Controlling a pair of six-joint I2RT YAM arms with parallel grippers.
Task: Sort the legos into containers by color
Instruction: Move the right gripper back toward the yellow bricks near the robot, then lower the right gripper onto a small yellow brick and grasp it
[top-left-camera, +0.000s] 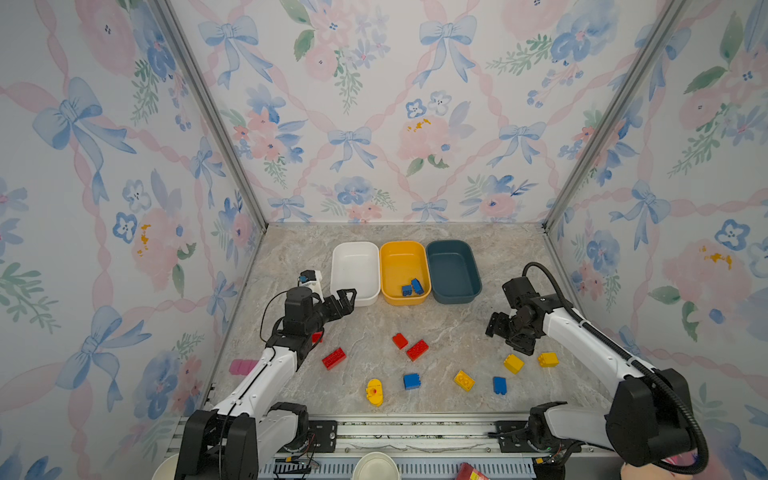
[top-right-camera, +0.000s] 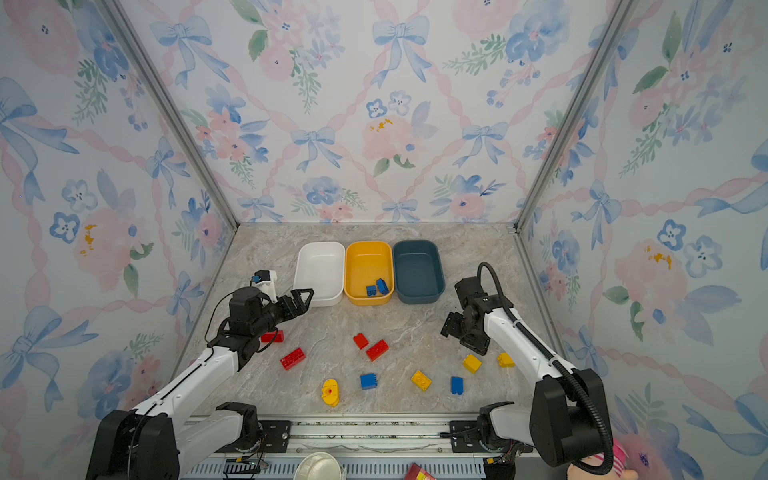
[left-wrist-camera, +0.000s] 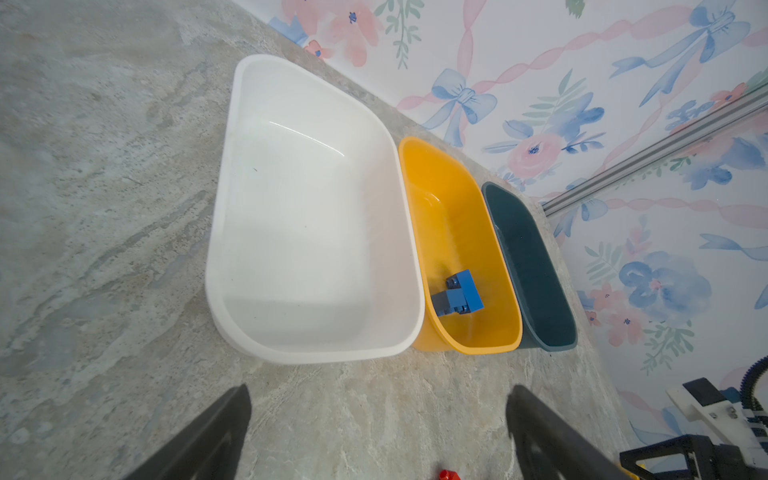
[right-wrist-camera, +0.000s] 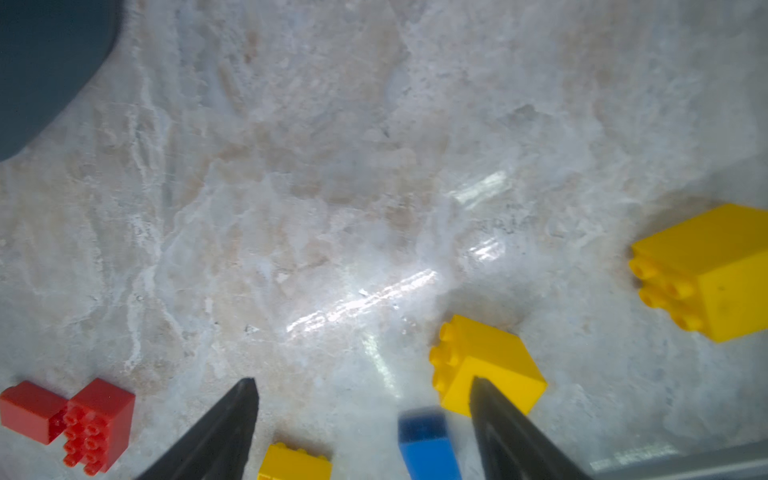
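Three containers stand in a row at the back: white, yellow-orange with two blue legos in it, and teal. On the table lie loose legos: red, blue, yellow and a rounded yellow one. Another red lego peeks from under the left arm. My left gripper is open and empty at the white container's near edge. My right gripper hangs open and empty above the yellow legos.
A flat pink block lies beside the left arm by the left wall. A paper cup and a red packet sit beyond the front rail. Flowered walls close in three sides.
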